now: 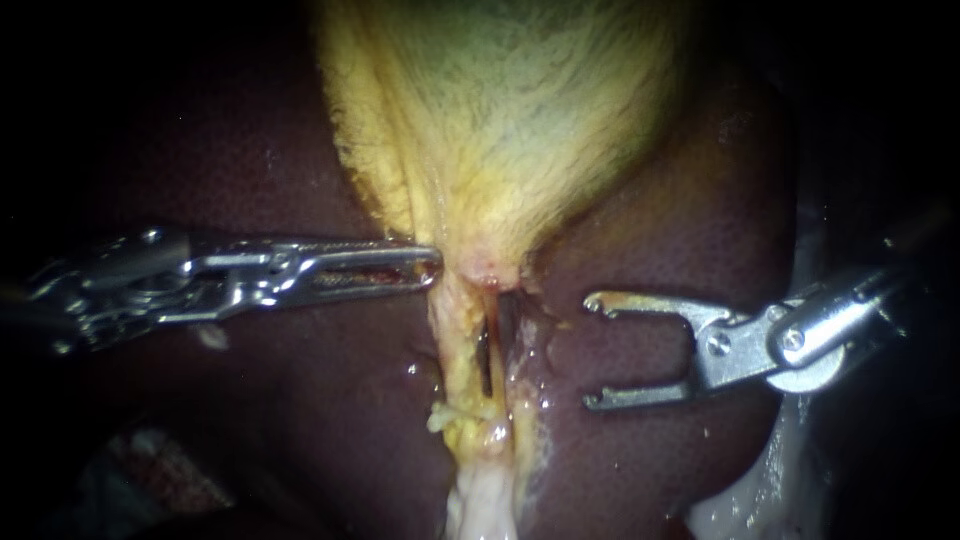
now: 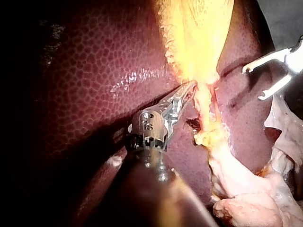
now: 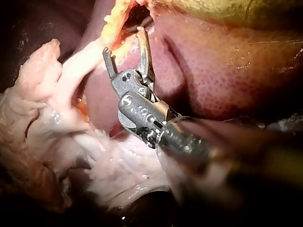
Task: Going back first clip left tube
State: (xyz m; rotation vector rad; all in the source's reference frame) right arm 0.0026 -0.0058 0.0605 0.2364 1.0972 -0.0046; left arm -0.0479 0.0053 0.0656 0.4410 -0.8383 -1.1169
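Note:
The yellow gallbladder (image 1: 500, 130) narrows to a neck over the dark liver (image 1: 300, 420). Two pale tubes run down from the neck: the left tube (image 1: 455, 345) and the right tube (image 1: 522, 350), with a dark slit between them. I can make out no clip on either. My left instrument (image 1: 432, 268) comes in level from the left, its long jaws shut on the edge of the gallbladder's neck (image 2: 191, 87). To the right of the tubes my right instrument (image 1: 590, 350) stands clear of them, its forked jaws wide open and empty (image 3: 124, 41).
Whitish fatty tissue (image 3: 52, 118) lies below the tubes and under my right instrument. A yellow fringe (image 1: 455, 415) hangs off the left tube. Wet liver surface (image 1: 640, 200) surrounds both instruments.

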